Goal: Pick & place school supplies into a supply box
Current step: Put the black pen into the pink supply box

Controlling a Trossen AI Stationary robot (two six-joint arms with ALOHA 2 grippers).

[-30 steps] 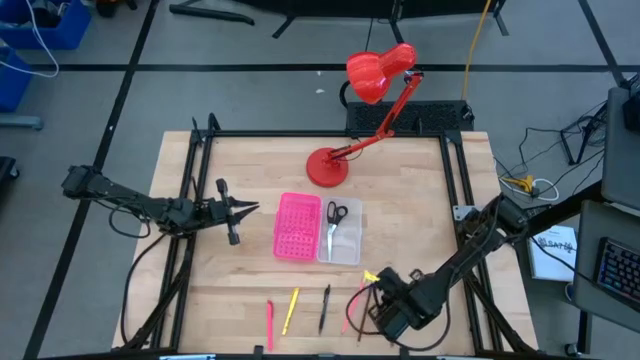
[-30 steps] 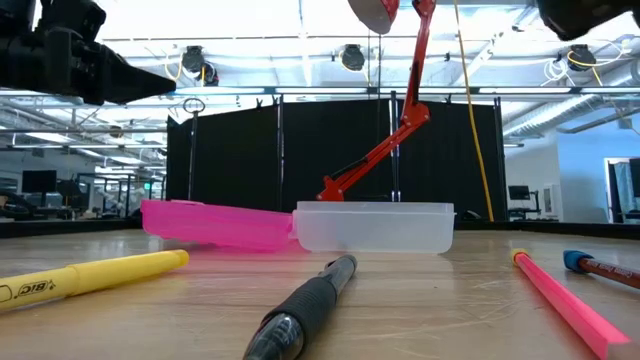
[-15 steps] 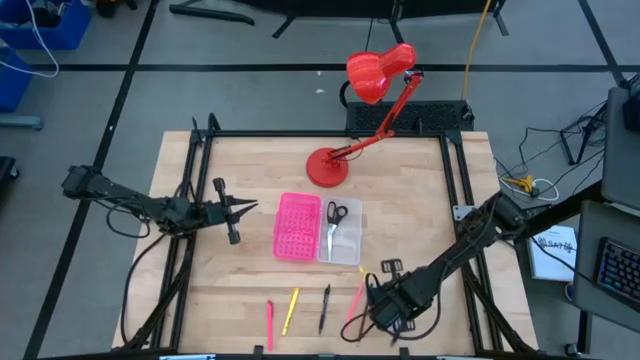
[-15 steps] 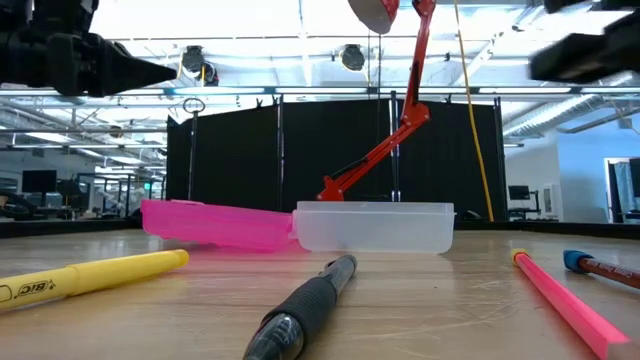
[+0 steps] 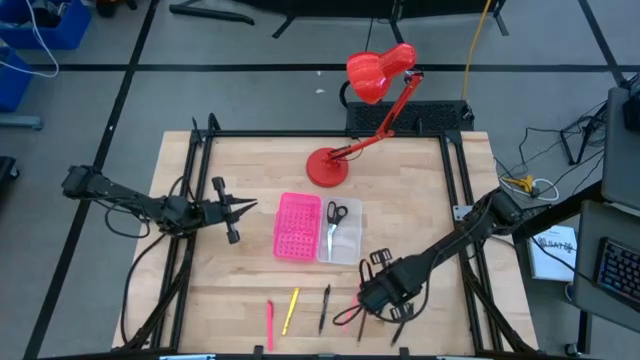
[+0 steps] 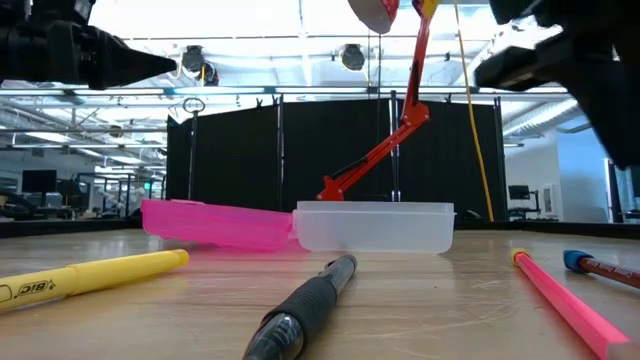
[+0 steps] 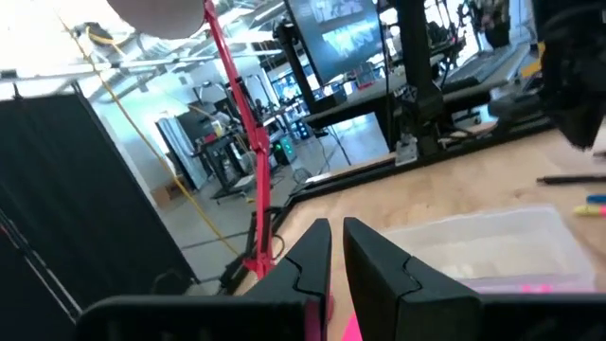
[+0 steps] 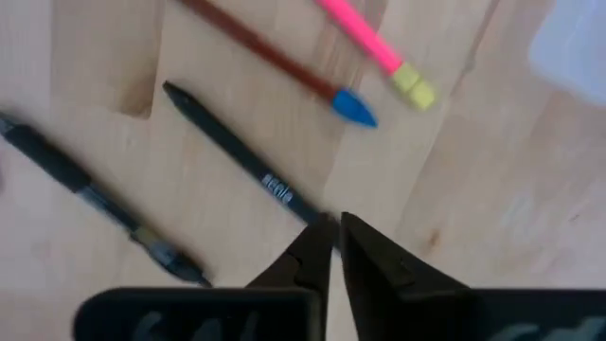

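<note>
Your right gripper hangs low over the front edge of the worktop, right of centre, above the loose pens there. Its wrist view shows the two fingers drawn narrow with only a slim gap and nothing held, their tips just over the end of a thin black pen. Beside that pen lie a second black pen, a brown pencil with a blue cap and a pink pencil with a yellow end, all flat on the wood and apart from each other. Your supply box lies open at the centre of the worktop, pink half toward the left edge, clear half toward the right. The scissors lie inside the clear half. Along the front edge, left of the right gripper, you have a pink pen, a yellow pen and a black pen lying roughly parallel. Your left gripper waits near the left edge, raised off the table and pointing at the box; its fingers stand narrow and empty. A red desk lamp stands at the back edge.
</note>
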